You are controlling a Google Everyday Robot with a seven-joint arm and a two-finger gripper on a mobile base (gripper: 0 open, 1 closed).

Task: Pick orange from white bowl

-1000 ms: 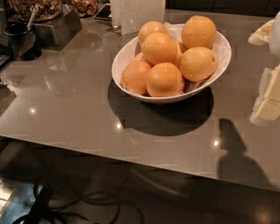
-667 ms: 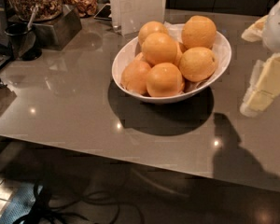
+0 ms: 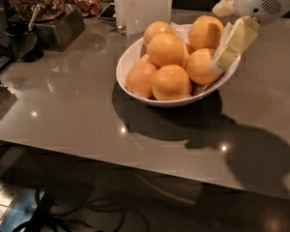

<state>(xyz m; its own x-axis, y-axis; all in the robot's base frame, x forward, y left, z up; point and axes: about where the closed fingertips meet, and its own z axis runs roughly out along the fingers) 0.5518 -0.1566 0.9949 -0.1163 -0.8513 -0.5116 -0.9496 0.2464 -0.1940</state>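
At far left, dark containers of nuts [image 3: 36,4] stand on the glossy grey surface [image 3: 63,115], cables [image 3: 106,216] trailing in the dark below. Mid-frame, the white bowl [image 3: 128,64] holds piled oranges. Rightward, the end effector [image 3: 221,36] has swung in from the edge (fingers [image 3: 232,45] apart) over the rim, beside the nearest orange [image 3: 200,66]; a grasp looks close.

Hand [image 3: 221,36] shifted left, over white bowl [image 3: 127,59] rim.
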